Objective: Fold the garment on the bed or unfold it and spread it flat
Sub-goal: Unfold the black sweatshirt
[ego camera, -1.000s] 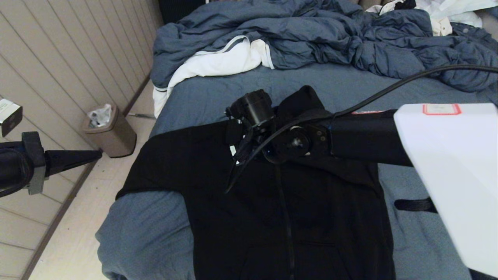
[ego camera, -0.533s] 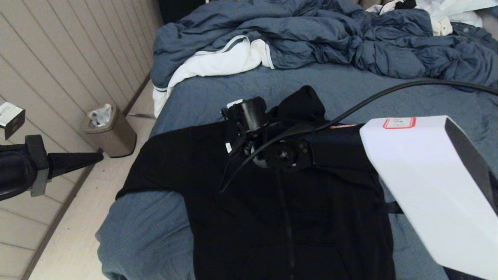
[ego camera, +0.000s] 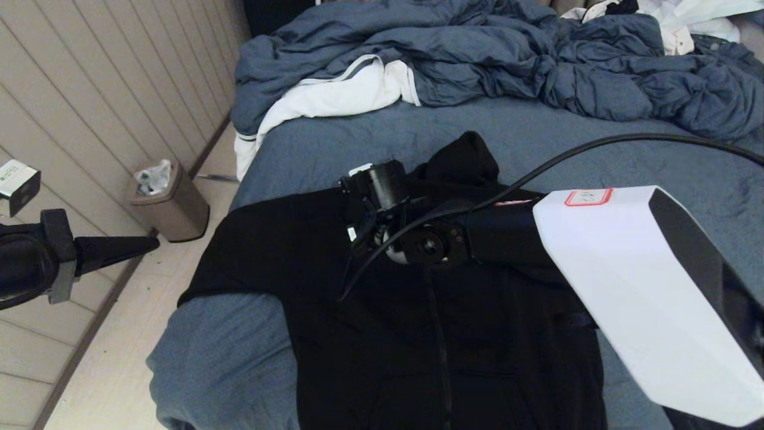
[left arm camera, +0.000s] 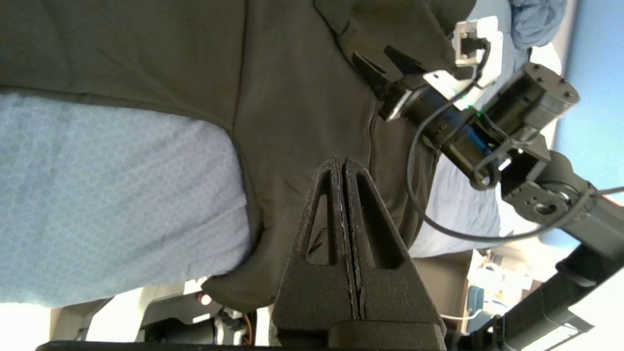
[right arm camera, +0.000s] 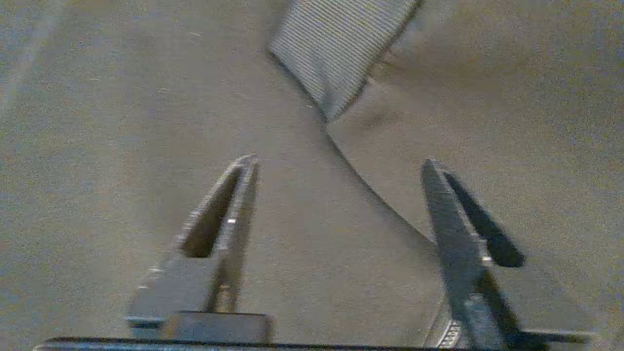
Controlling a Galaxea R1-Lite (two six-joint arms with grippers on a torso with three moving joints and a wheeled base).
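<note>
We are looking down at the garment, a black zip-front hoodie lying front-up across the near part of the bed, with one sleeve reaching toward the bed's left edge and the hood pointing toward the rumpled blue-grey duvet. We are holding the right end effector just over the hoodie's chest near the collar, its fingers standing well apart with nothing between them; in the right wrist view a ribbed cuff or hem piece is lying on the black fabric just beyond the tips. We are keeping the left end effector off the bed's left side, above the floor, its fingers pressed together and holding nothing. A red-bordered label is sitting on the right arm's white cover, but we cannot read its writing. A white cloth with grey trim is lying beside the duvet, and a brown bin is standing by the panelled wall.
</note>
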